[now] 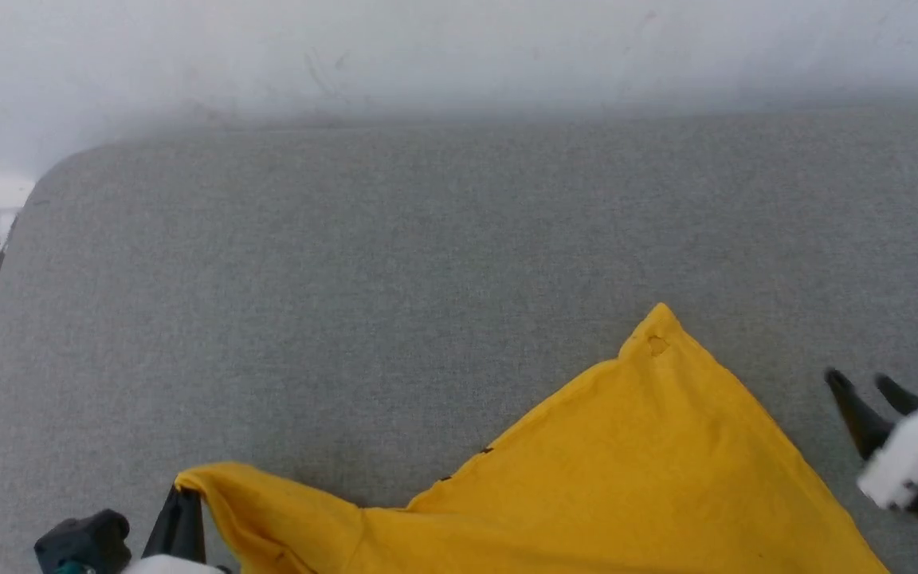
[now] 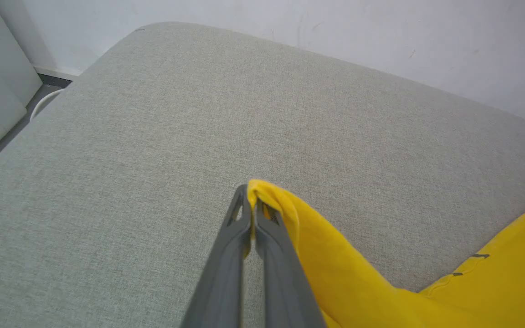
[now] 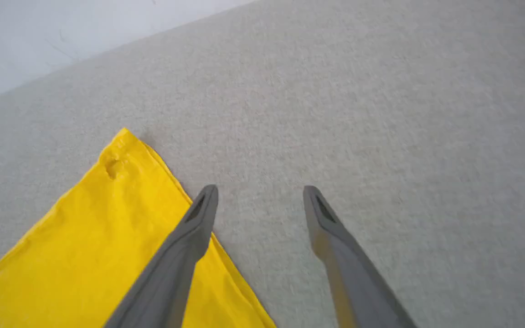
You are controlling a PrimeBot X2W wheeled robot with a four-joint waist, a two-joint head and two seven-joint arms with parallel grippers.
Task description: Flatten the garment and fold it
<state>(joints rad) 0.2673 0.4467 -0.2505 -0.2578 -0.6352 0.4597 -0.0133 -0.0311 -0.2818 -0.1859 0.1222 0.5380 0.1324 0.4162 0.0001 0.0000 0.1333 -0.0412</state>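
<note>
At the near left corner of the grey upholstered surface point(image 1: 395, 255), the left gripper point(image 1: 180, 498) is clamped on a bunched yellow corner of the garment point(image 1: 626, 478). From there the cloth runs right along the near edge as a rumpled strip, then widens into a flat, smooth triangle pointing toward the far edge, right of centre. Only plain yellow fabric shows. There is a small pucker point(image 1: 657, 344) just below the tip and two tiny dark marks point(image 1: 484, 450) on the left slanting edge.

The left wrist view shows the left gripper point(image 2: 249, 200) with its fingers pressed together and the garment point(image 2: 335, 273) draped over the right-hand tip. The right wrist view shows the right gripper point(image 3: 260, 193) spread wide and holding nothing. One of its fingers point(image 3: 198, 218) crosses the right edge of the garment point(image 3: 84, 237), though contact is unclear. In the head view the right gripper point(image 1: 861, 383) is blurred, near the right edge.

Beyond the far edge stands a pale wall point(image 1: 459, 56).
</note>
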